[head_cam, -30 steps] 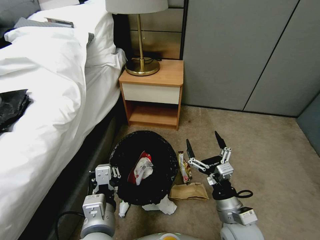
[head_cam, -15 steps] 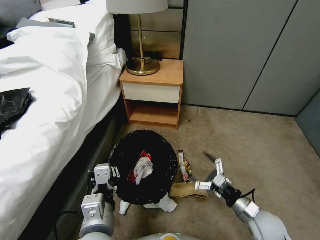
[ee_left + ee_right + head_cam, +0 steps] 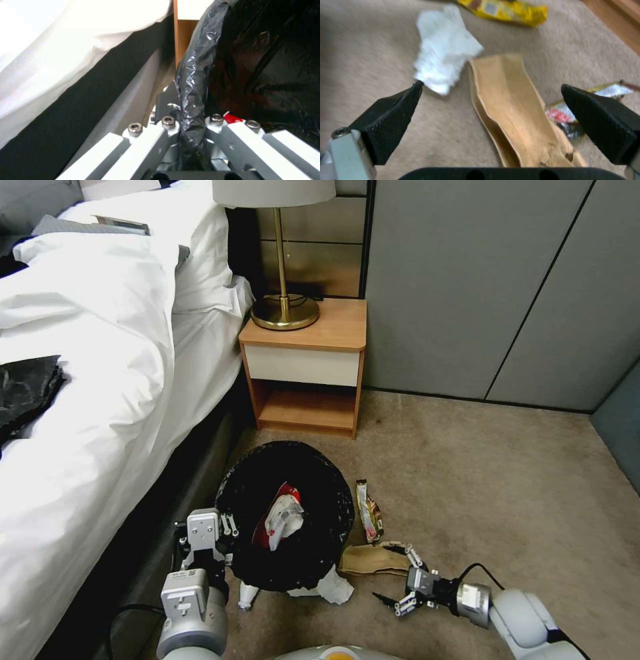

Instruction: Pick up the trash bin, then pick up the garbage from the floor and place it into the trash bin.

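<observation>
The trash bin (image 3: 313,553), lined with a black bag, hangs at my left side. My left gripper (image 3: 225,527) is shut on its rim; the left wrist view shows the liner (image 3: 193,82) pinched between the fingers. A red-and-white wrapper (image 3: 279,519) lies inside. My right gripper (image 3: 389,573) is open, low over the floor (image 3: 507,500), its tips (image 3: 491,86) either side of a brown card scrap (image 3: 510,107) (image 3: 370,560). Crumpled white paper (image 3: 445,60) (image 3: 331,589), a yellow wrapper (image 3: 506,10), a colourful wrapper (image 3: 369,511) and a small bottle (image 3: 248,597) also lie on the carpet.
A bed (image 3: 100,400) with white linen runs along the left, close beside the bin. A wooden nightstand (image 3: 307,373) with a brass lamp (image 3: 283,307) stands behind it. Grey wall panels (image 3: 480,287) close the back. Open carpet lies to the right.
My right arm has swung down from upright above the litter to floor level, the open gripper now pointing at the brown card scrap. The left gripper and bin have barely moved.
</observation>
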{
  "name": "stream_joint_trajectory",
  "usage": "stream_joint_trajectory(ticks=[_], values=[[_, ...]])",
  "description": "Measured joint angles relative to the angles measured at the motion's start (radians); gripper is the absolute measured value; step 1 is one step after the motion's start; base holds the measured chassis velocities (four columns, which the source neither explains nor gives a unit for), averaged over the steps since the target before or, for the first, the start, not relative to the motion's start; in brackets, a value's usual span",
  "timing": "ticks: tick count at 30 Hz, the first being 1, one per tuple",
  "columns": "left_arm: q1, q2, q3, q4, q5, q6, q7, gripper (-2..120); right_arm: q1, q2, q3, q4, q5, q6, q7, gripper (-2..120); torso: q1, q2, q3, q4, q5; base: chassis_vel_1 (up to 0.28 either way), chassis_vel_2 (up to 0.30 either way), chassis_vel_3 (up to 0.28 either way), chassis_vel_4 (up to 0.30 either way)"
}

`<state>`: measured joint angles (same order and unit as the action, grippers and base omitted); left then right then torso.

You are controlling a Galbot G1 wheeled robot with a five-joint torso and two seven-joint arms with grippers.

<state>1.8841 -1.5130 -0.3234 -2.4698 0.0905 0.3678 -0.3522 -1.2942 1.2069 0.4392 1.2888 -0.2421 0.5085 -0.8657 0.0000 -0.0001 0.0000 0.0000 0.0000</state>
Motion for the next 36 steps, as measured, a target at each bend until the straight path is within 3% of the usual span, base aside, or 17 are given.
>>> stream_joint_trajectory(ticks=[8, 21, 24, 26, 31, 36], values=[[0.006, -0.008, 0.001, 0.001, 0.011, -0.003, 0.000, 1, 0.095, 0.037, -0.033, -0.155, -0.016, 0.006, 0.118, 100, 0.000, 0.000, 0.000, 0.0000, 0.0000, 0.000, 0.000, 0.000, 0.000], [0.010, -0.011, 0.003, 0.006, 0.017, -0.005, 0.000, 1, 0.188, 0.070, -0.056, -0.316, -0.047, -0.011, 0.191, 100, 0.000, 0.000, 0.000, 0.0001, 0.0000, 0.000, 0.000, 0.000, 0.000], [0.010, -0.011, 0.003, 0.006, 0.017, -0.006, 0.001, 1, 0.187, 0.074, -0.063, -0.330, -0.044, -0.006, 0.197, 93, 0.000, 0.000, 0.000, 0.0000, 0.0000, 0.000, 0.000, 0.000, 0.000], [0.009, -0.011, 0.003, 0.006, 0.017, -0.006, 0.001, 1, 0.175, 0.076, -0.074, -0.326, -0.028, -0.007, 0.205, 78, 0.000, 0.000, 0.000, -0.0001, -0.0001, 0.000, 0.000, 0.000, 0.000], [0.009, -0.011, 0.004, 0.005, 0.017, -0.006, 0.001, 1, 0.168, 0.075, -0.078, -0.317, -0.018, -0.013, 0.211, 67, 0.000, 0.000, 0.000, 0.0000, -0.0001, 0.000, 0.000, 0.000, 0.000], [0.007, -0.010, 0.004, 0.003, 0.016, -0.006, 0.001, 1, 0.159, 0.073, -0.080, -0.308, -0.006, -0.017, 0.219, 47, 0.000, 0.000, 0.000, 0.0000, 0.0000, 0.000, 0.000, 0.000, 0.000]])
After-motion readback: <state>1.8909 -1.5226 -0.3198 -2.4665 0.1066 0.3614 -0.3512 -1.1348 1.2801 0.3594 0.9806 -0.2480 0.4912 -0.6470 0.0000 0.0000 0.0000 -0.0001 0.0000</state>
